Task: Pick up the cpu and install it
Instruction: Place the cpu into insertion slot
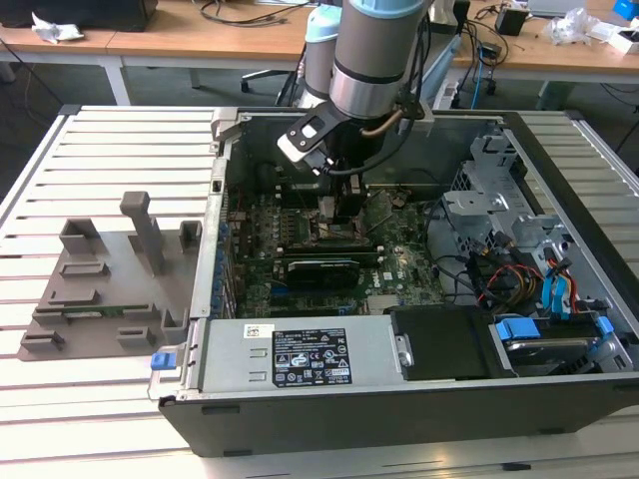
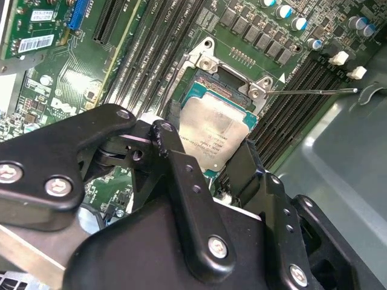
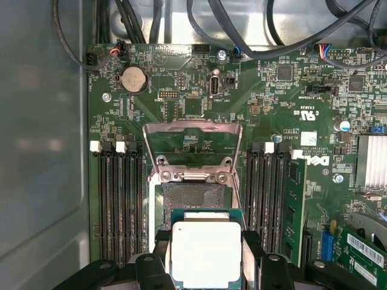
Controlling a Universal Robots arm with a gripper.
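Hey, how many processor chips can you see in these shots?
1. The cpu is gripped by the tool, just over the open socket on the motherboard. The arm covers part of the board, so another could be hidden.

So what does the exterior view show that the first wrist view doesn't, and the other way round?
The exterior view takes in the whole computer case, the labelled power supply, the grey fixture beside the case, and the arm. The first wrist view gives the close-up: the cpu gripped in the hand, the open socket frame and a coin battery. Both show the green motherboard.
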